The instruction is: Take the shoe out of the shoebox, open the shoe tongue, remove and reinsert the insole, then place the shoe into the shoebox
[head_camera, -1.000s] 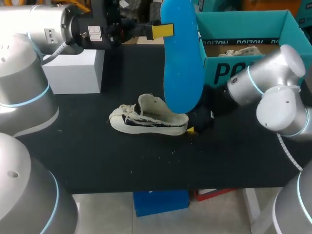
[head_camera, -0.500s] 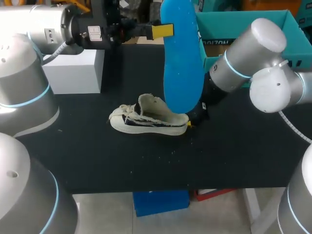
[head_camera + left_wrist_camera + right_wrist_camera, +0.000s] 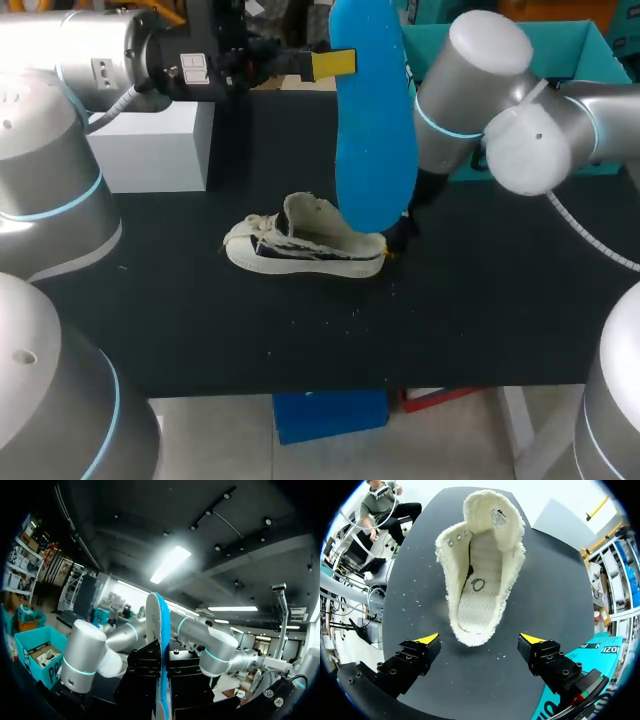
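Note:
A cream shoe (image 3: 305, 245) lies on its sole mid-table, tongue pulled open; its bare inside (image 3: 479, 575) faces the right wrist camera. My left gripper (image 3: 332, 63) is high above the table, shut on a blue insole (image 3: 372, 120) that hangs down toward the heel. In the left wrist view the insole (image 3: 161, 645) is edge-on between the fingers of that gripper (image 3: 162, 682). My right gripper (image 3: 480, 640) stands open just behind the heel, one finger to each side, touching nothing. From above, the right gripper (image 3: 393, 243) is mostly hidden behind the insole.
A teal shoebox (image 3: 500, 60) stands open at the back right, partly behind my right arm; its corner (image 3: 570, 700) lies beside the right finger. A white block (image 3: 150, 140) sits at the back left. Black tabletop (image 3: 300, 340) is bare in front of the shoe.
My right arm has swung left and up, its elbow now over the shoebox, and its open gripper has risen a little at the heel. The left arm, insole and shoe have not moved.

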Available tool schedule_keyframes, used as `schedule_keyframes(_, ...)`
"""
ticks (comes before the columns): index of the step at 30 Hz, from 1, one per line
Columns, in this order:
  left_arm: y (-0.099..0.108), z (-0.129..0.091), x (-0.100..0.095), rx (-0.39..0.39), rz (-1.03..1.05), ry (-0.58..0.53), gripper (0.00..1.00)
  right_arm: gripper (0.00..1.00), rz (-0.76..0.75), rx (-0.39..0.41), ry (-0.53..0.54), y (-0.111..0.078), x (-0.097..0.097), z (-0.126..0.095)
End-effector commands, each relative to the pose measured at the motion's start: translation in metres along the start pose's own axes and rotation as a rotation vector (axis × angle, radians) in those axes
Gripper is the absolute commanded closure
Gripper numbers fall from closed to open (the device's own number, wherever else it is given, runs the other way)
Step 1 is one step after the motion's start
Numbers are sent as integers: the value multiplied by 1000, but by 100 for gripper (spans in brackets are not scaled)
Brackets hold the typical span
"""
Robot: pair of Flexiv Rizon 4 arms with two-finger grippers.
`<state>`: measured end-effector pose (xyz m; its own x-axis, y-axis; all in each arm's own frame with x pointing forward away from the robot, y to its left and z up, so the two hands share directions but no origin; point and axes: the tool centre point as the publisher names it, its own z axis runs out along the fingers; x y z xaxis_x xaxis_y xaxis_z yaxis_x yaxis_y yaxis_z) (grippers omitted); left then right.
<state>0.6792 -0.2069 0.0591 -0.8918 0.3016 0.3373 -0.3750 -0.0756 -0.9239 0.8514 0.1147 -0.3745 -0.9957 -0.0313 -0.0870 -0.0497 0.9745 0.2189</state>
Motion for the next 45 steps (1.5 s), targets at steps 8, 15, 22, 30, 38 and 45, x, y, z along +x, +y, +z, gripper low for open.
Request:
schedule_keyframes(8,1,2,0,0,0,-5,100,0,0,224,25,13,-3,12)
schedule_keyframes(15,1,2,0,0,0,-5,100,0,21,217,36,16,2,22)
schedule_keyframes(22,1,2,0,0,0,-5,100,0,28,215,42,19,3,27)
schedule_keyframes(30,1,2,0,0,0,-5,100,0,36,205,53,25,3,34)
schedule_keyframes(38,1,2,0,0,0,-5,100,0,37,201,56,30,2,36)
schedule_keyframes(45,1,2,0,0,0,-5,100,0,35,203,63,31,4,38)
